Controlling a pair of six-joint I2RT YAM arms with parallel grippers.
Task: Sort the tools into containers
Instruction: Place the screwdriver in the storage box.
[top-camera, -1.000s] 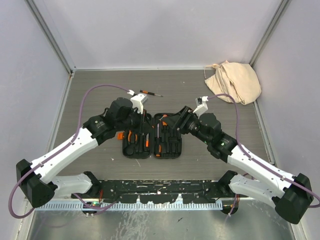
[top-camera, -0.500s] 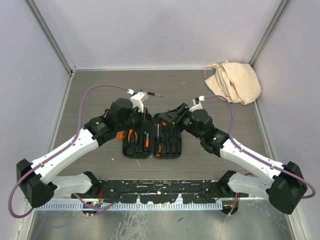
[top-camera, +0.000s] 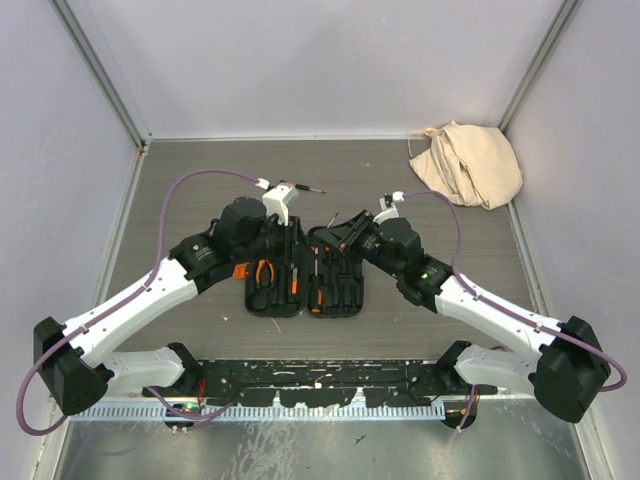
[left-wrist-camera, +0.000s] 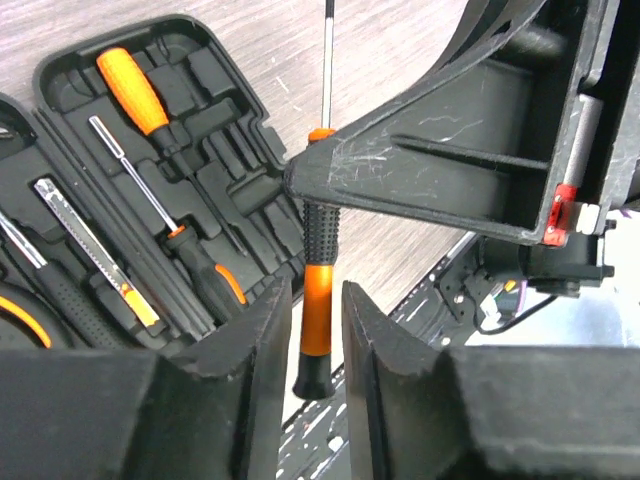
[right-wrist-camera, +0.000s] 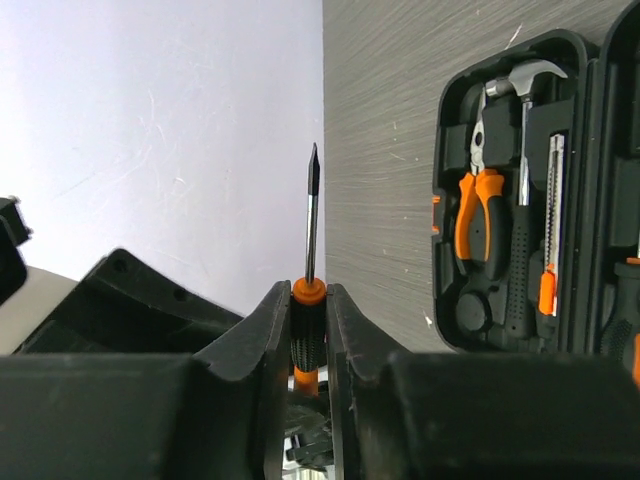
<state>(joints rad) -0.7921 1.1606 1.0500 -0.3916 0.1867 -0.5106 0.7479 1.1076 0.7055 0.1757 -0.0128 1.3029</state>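
Observation:
An orange-and-black screwdriver (right-wrist-camera: 308, 330) hangs in the air between both arms, above the far edge of the open black tool case (top-camera: 306, 300). My right gripper (right-wrist-camera: 308, 296) is shut on its ribbed black grip just below the orange collar, shaft pointing away. The handle's butt end (left-wrist-camera: 318, 290) lies between the fingers of my left gripper (left-wrist-camera: 314, 292), which stands slightly open with a gap on each side. The case (left-wrist-camera: 228, 150) holds screwdrivers (left-wrist-camera: 134, 90), a utility knife (left-wrist-camera: 90, 250), pliers (right-wrist-camera: 478, 225) and a hammer (right-wrist-camera: 525, 90).
Another small screwdriver (top-camera: 300, 186) lies on the table behind the left gripper. A beige cloth bag (top-camera: 468, 165) sits in the far right corner. Pale walls enclose the table on three sides.
My right arm has moved left and its gripper has closed on the screwdriver's grip. The left gripper has loosened from the handle end.

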